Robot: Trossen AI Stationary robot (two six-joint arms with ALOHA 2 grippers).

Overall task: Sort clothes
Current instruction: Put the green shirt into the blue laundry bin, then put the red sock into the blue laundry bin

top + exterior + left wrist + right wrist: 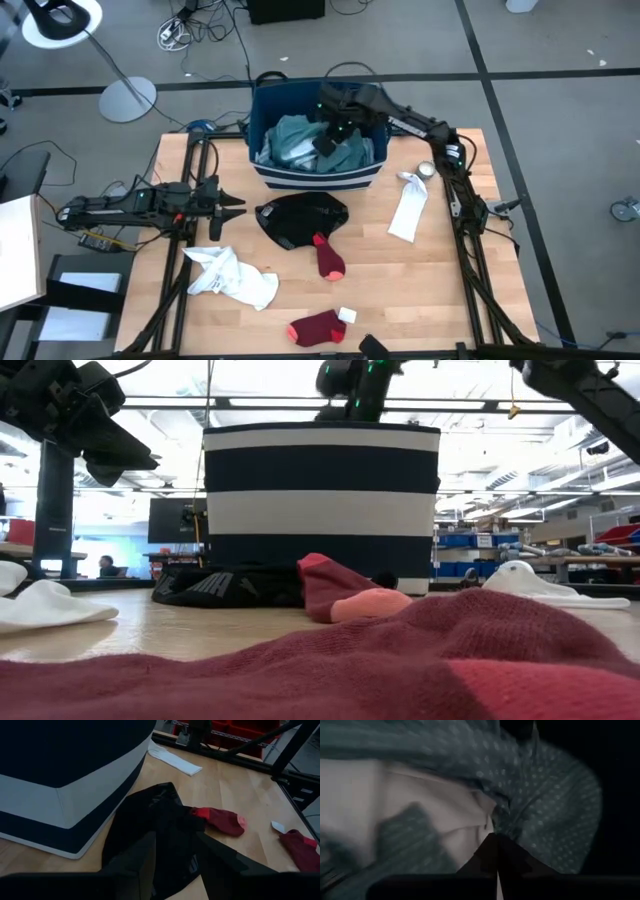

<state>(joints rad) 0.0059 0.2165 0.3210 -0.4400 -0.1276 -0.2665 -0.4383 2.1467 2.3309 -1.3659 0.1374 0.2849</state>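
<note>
Reaching into the bin point(262, 172), the right gripper point(327, 141) jaws meet over teal clothes point(290, 140); left gripper point(226, 204) part open.

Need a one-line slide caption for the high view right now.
Right gripper reaches into the navy bin of teal clothes; left gripper waits beside the black garment.

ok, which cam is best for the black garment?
High view: the whole black garment shows, lying on the table in front of the bin. Left wrist view shows it close but partly behind the left tool's fingers. Low view shows only its edge. Right wrist view: nothing.
</note>
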